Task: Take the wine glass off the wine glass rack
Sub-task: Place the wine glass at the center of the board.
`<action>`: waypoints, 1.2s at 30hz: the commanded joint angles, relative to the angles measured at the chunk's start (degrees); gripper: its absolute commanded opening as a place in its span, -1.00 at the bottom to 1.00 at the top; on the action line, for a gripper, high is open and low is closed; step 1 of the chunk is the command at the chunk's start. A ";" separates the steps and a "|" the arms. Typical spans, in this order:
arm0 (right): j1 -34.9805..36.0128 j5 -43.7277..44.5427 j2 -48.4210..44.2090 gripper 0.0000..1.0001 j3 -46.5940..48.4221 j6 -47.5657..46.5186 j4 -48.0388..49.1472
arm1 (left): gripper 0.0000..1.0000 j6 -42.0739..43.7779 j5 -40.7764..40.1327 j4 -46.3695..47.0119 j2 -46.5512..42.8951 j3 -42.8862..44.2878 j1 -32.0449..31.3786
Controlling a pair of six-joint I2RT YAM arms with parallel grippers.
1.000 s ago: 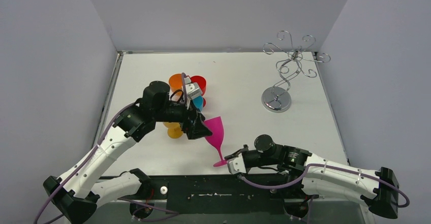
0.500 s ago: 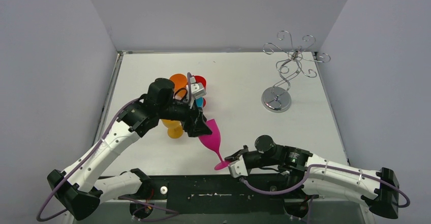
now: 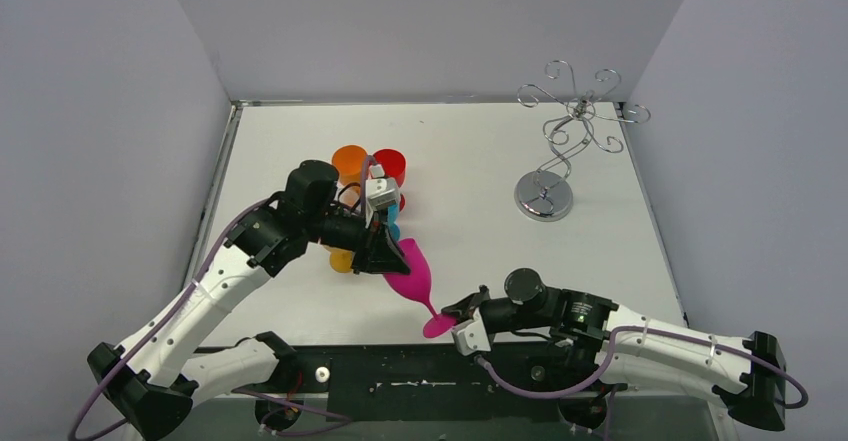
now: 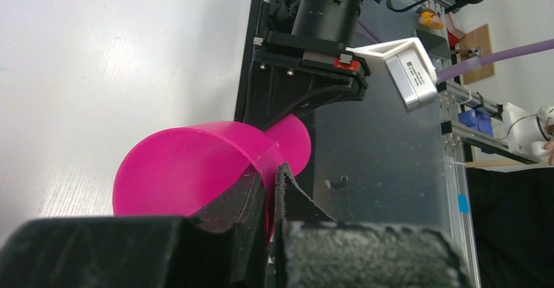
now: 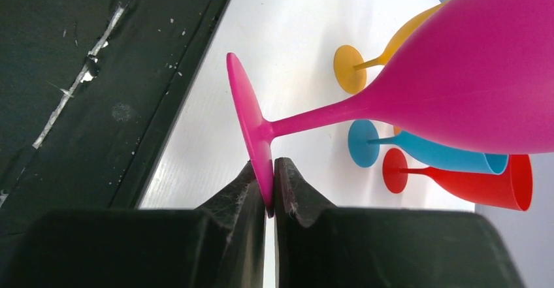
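- One pink wine glass [image 3: 412, 276], tilted, well apart from the single wine glass rack [image 3: 560, 141].
- The left gripper [image 3: 392, 258] pinches its rim; the right gripper [image 3: 455, 321] pinches its foot.
- Four other glasses [image 3: 391, 166] cluster nearby.

The silver wire wine glass rack [image 3: 556, 151] stands on the white table [image 3: 470, 141], at its far right. Well apart from it, near the front edge at centre, the magenta plastic wine glass [image 3: 412, 273] hangs tilted between the left gripper [image 3: 386, 253], at its rim, and the right gripper [image 3: 455, 323], at its foot. Behind it, left of centre, an orange plastic glass [image 3: 349, 161], a red plastic glass [image 3: 390, 167], a blue plastic glass [image 3: 389, 204] and a yellow plastic glass [image 3: 342, 259] cluster together.
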 commanded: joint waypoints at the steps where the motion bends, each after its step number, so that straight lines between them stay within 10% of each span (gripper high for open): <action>1: -0.13 2.23 -1.27 -0.87 0.25 0.81 5.48 | -1.00 2.10 4.39 -1.47 -2.35 0.31 -0.29; 12: -0.15 3.73 -5.08 0.11 -1.96 6.59 10.32 | -1.00 -0.10 -12.87 -2.37 -2.87 -0.01 -0.34; 25: -0.06 25.08 -12.65 0.37 -10.65 24.56 32.00 | -1.00 -12.22 -50.10 7.94 0.21 -9.51 -8.56; 36: -0.01 55.51 -13.27 0.69 -9.88 42.61 36.10 | -1.00 -12.42 -57.69 13.66 0.98 -12.33 -9.55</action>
